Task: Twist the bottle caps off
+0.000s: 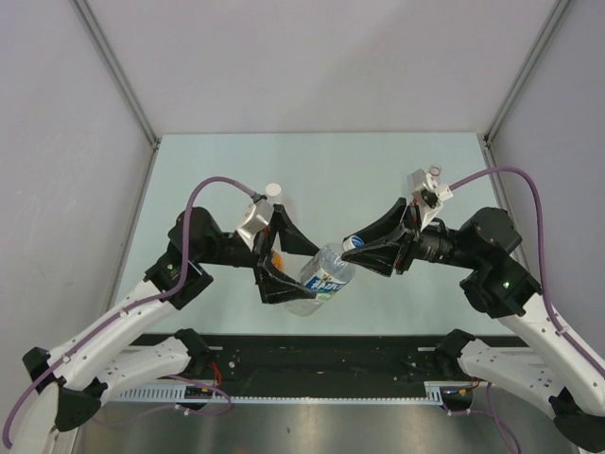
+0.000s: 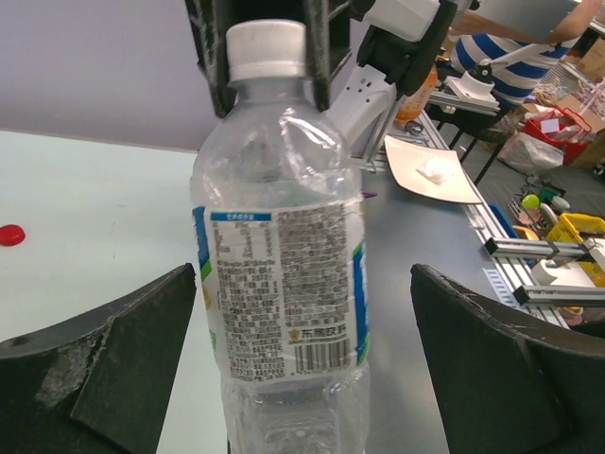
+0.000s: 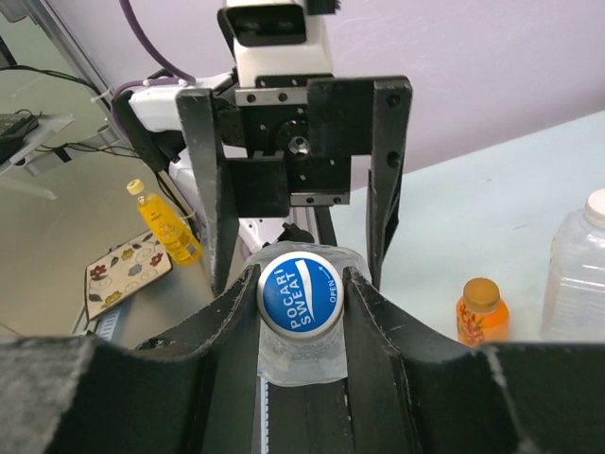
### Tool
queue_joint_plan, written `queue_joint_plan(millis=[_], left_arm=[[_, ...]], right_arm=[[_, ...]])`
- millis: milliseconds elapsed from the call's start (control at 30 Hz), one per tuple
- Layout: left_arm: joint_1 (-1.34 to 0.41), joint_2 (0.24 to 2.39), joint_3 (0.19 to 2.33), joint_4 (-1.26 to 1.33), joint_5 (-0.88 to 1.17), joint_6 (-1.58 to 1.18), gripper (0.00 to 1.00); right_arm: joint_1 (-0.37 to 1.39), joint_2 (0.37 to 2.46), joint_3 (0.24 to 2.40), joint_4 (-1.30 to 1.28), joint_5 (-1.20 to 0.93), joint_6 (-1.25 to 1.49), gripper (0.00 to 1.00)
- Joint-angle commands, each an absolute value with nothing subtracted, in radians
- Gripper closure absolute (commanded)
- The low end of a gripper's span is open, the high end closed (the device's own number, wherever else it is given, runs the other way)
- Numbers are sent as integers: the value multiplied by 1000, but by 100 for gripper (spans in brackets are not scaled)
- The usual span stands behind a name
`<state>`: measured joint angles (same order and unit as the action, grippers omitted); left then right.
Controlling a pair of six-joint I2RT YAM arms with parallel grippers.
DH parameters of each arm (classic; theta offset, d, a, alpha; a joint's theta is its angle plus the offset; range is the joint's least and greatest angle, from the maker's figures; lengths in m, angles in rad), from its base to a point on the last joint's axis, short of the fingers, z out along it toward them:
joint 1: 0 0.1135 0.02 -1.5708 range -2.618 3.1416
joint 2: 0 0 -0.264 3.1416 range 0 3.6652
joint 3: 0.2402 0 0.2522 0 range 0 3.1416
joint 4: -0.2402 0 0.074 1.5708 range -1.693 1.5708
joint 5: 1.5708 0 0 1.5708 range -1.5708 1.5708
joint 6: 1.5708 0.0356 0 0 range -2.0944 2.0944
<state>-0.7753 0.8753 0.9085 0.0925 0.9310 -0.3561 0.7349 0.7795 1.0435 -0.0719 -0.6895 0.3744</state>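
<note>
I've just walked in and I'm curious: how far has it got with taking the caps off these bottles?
One looks done: a red cap lies loose on the table. In hand: the right gripper is shut on the blue cap, still on its bottle between the fingers of the open left gripper. Left: that cap, plus a white cap and an orange cap, both still on.

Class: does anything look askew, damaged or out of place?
The bottle tilts, gripped only at its blue cap by the right hand; the left hand stands open around it. A red cap lies loose on the table.
</note>
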Motion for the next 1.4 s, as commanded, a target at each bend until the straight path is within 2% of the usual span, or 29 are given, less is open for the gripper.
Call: queue_joint_plan(millis=[0, 1100, 1200, 1367], left_arm=[[-770, 893, 894, 78, 868, -336, 1], [-888, 922, 841, 272, 828, -414, 1], [-890, 930, 836, 271, 831, -408, 7], [-891, 928, 825, 267, 833, -393, 25]], right_arm=[[744, 773, 1052, 44, -696, 394, 100], [831, 762, 1000, 176, -508, 380, 100], [834, 761, 1000, 184, -509, 385, 100], [839, 756, 1002, 173, -506, 383, 100]])
